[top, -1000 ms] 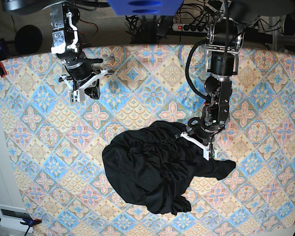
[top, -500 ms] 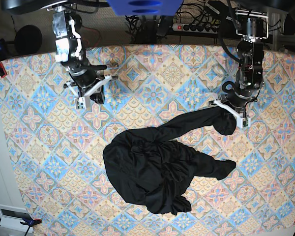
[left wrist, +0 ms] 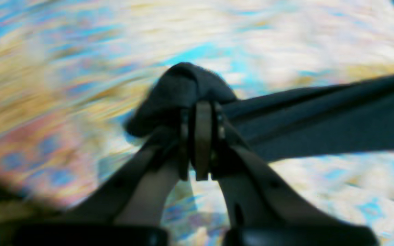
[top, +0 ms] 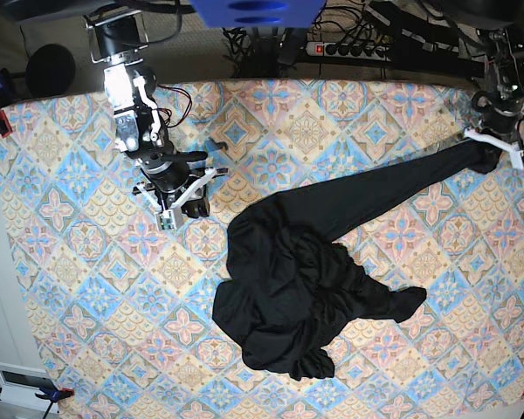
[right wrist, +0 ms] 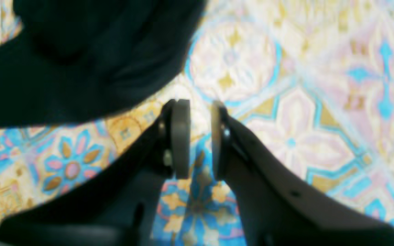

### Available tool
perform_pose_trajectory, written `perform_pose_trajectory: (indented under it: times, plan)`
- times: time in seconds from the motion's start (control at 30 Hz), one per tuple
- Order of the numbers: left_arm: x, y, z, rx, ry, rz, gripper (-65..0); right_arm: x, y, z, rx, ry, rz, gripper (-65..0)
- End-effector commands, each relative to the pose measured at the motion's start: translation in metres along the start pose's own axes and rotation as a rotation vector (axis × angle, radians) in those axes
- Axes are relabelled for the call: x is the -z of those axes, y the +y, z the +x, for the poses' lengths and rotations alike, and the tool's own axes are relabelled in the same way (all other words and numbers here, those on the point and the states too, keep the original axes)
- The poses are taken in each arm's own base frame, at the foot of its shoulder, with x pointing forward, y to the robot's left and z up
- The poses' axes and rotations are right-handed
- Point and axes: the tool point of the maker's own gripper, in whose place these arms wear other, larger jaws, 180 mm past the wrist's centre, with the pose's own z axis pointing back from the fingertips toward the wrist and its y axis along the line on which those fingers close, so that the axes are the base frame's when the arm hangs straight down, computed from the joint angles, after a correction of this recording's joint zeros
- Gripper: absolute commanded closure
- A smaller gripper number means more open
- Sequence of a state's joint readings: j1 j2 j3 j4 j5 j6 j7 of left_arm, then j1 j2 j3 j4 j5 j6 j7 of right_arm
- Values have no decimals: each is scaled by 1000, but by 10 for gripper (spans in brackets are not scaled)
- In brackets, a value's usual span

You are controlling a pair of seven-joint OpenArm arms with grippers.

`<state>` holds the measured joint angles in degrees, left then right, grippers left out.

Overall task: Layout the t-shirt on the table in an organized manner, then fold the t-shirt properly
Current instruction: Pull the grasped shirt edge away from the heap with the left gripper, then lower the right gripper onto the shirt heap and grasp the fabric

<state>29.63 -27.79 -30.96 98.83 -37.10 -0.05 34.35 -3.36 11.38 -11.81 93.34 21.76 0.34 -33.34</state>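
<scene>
Black t-shirt (top: 306, 279) stretches taut; left fingers (left wrist: 202, 136) pinching its corner, right fingers (right wrist: 197, 136) slightly spread, empty. Best pull low, evenly across table (top: 70, 262).

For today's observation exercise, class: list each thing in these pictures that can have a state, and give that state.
t-shirt: bunched, one part stretched toward the table's far corner.
left claw: shut on the t-shirt.
right claw: open, holding nothing, beside the t-shirt.
table: covered by its patterned cloth.
</scene>
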Motion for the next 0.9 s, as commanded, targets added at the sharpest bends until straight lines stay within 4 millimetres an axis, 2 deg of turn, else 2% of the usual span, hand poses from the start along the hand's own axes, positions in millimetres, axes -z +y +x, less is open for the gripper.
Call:
perform_pose_trajectory:
  times: [0.0, 0.17, 0.3, 0.43, 0.53, 0.57, 0.67, 0.77, 0.87]
  plan:
    - [-5, 9, 24, 19, -70, 16, 0, 2, -4, 17, -5, -41, -3, -112]
    - [-20, 48, 49, -19, -142, 114, 0, 18, -14, 31, -7, -46, -20, -115]
    - [-27, 72, 58, -50, -171, 171, 0, 29, -6, 40, -33, -42, 1, -115]
    - [-34, 100, 61, -93, -188, 236, 0, 41, 16, 43, -27, -38, 43, -116]
    - [-34, 107, 55, -107, -176, 252, 0, 48, 26, 47, -49, -33, 64, -118]
    - [-34, 109, 54, -111, -171, 256, 0, 52, 35, 49, -53, -30, 81, -124]
    - [-33, 113, 48, -118, -157, 265, 0, 62, 47, 49, -53, -14, 100, -168]
    - [-33, 114, 45, -119, -150, 267, 0, 69, 40, 52, -54, -2, 85, -218]
    - [-33, 114, 45, -119, -148, 267, 0, 76, 42, 54, -46, 8, 86, -239]
